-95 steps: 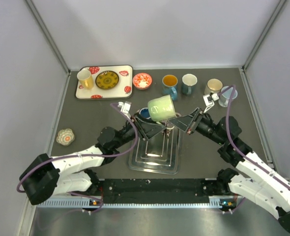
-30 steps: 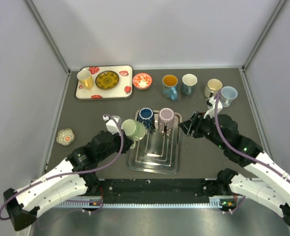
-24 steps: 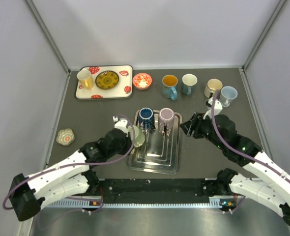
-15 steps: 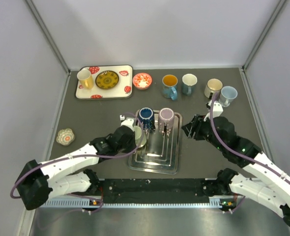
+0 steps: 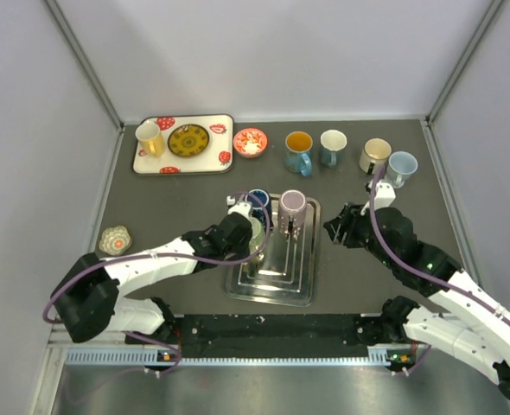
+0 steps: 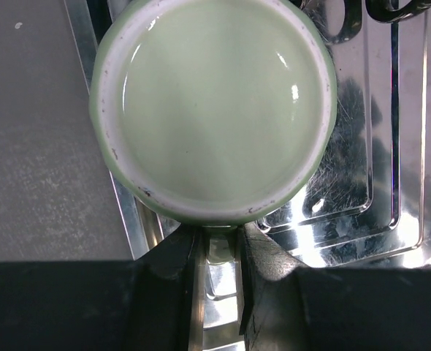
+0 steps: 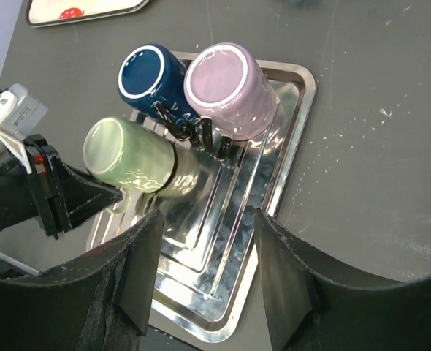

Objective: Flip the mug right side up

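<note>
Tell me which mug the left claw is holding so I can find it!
Find the shiny tray in the middle of the table. Three mugs are bottom-up toward its far end, and the left claw grips the one at the left edge. That mug is pale green; its neighbours are the blue mug and the pink mug.

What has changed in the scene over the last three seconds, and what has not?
The right gripper let go of the green mug and drew back right, open. The left gripper, shut on it, brought it down to the tray's left side, base up. The blue mug and pink mug stayed put.
</note>
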Robot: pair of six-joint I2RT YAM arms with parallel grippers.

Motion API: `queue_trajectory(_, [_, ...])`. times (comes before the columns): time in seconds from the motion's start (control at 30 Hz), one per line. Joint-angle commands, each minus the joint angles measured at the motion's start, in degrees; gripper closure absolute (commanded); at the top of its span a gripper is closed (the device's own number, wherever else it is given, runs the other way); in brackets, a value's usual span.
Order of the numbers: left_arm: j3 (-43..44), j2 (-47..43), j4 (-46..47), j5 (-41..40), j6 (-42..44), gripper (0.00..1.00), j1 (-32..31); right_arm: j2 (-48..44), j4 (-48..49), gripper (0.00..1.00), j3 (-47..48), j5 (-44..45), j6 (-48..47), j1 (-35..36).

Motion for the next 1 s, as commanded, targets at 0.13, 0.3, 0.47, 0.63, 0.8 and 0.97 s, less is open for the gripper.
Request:
queue_trajectory(0.13, [5.8,4.2,2.3,-4.1,0.6,0.93,0.0,-1.4,-0.3,0.46,-0.4,2.1,-1.0,0.7])
queue_trajectory(0.3, [5.8,5.9,2.9,-4.4,0.5,0.80,0.0,-1.3,-0.5,0.46,-0.6,2.4,-0.9,0.7])
queue_trajectory(0.47, [7.1,5.7,1.8,-3.3,0.9,0.68,0.0,-0.4,-2.6,0.43,0.6,6.5,0.0,0.7])
queue_trajectory(0.63, [6.3,-4.2,-4.1,-4.3,0.9,0.38,0.0,5.0,-9.2,0.37,5.2,15.1,0.6,0.7])
queue_trajectory(0.8, [4.1,-16.4,-9.7,-5.9,1.0,0.27,-0.1,13.1,-9.7,0.35,11.4,20.7,-0.9,-3.2])
queue_trajectory(0.97, [1.6,-27.9,-8.7,-7.9,1.0,0.27,0.0,26.2,1.3,0.38,17.1,17.9,-4.9,-13.0])
